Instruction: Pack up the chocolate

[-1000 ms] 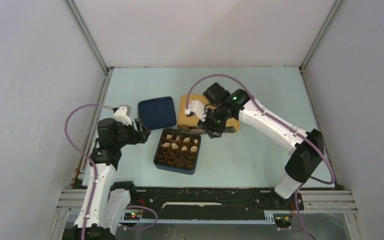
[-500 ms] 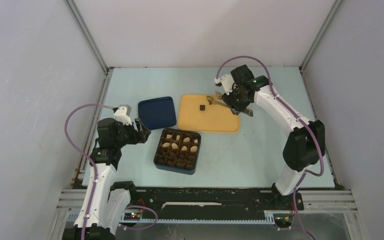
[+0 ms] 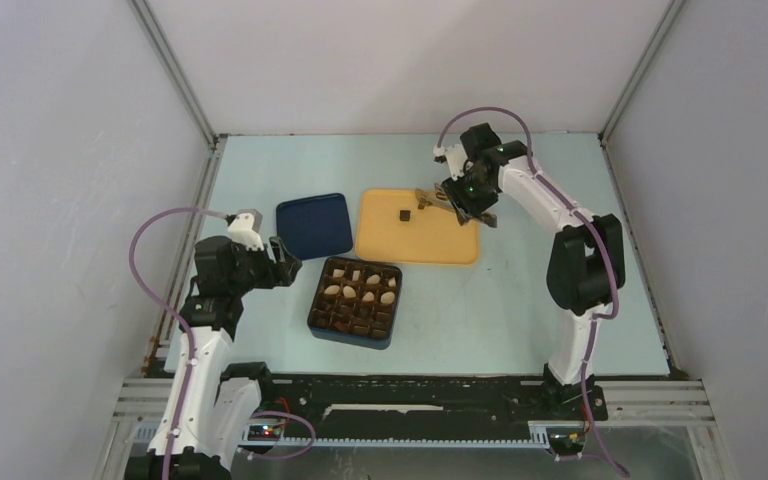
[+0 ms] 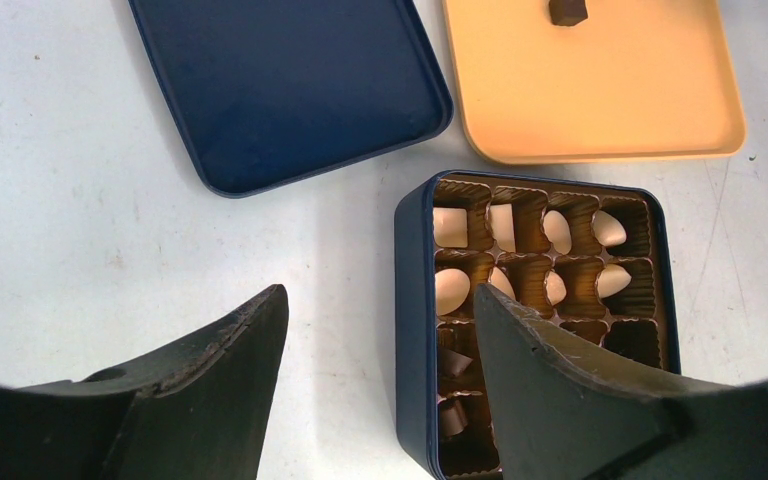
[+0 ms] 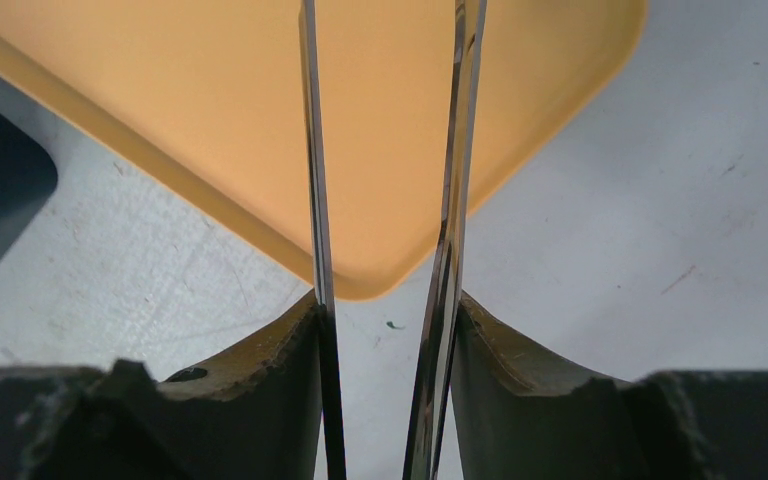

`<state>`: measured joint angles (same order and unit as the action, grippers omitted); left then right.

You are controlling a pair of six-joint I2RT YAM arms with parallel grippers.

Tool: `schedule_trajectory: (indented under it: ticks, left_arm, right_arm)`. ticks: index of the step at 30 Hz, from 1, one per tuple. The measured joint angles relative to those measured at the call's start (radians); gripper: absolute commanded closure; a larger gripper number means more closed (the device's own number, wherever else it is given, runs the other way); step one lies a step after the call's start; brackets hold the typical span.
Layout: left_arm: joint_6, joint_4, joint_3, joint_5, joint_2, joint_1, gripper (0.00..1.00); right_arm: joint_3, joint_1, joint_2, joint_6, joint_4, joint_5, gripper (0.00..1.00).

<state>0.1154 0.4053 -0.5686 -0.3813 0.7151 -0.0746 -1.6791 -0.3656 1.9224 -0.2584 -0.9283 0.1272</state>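
Note:
One dark chocolate [image 3: 404,214] [image 4: 567,11] lies alone on the yellow tray [image 3: 440,245] [image 4: 600,100]. Several cream chocolates [image 3: 350,290] [image 4: 450,290] and dark ones [image 4: 452,362] sit in the brown gridded insert of the dark blue box [image 3: 316,322] [image 4: 412,330]. My right gripper [image 3: 465,200] [image 5: 388,300] is shut on thin metal tongs [image 3: 430,197] [image 5: 315,150] above the tray's far right corner. Their blades stand apart and point toward the lone piece, tips out of the wrist view. My left gripper [image 3: 285,268] [image 4: 380,300] hangs open over the table, left of the box.
The dark blue lid [image 3: 314,225] [image 4: 280,90] lies flat left of the tray and behind the box. White walls with metal posts close in the pale table on three sides. Purple cables loop above both arms.
My right arm has swung back from the box's far right corner to the tray's far right corner, carrying the tongs. The dark piece on the tray is now uncovered. The left arm stayed still.

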Motion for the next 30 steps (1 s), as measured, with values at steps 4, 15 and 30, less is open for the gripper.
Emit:
schedule_trajectory:
  ticks: [4, 15, 30]
  left_arm:
    - [0.0, 0.0, 0.0, 0.0, 0.0, 0.0, 0.27]
    - [0.0, 0.0, 0.0, -0.001, 0.0, 0.0, 0.27]
    - [0.0, -0.005, 0.0, -0.016, 0.0, 0.0, 0.27]
  right_arm:
    - [-0.068, 0.006, 0.064, 0.036, -0.015, 0.026, 0.53]
    - [-0.102, -0.049, 0.129, 0.049, -0.035, -0.036, 0.58]
    - [0.008, -0.078, 0.032, 0.021, -0.02, -0.137, 0.72]
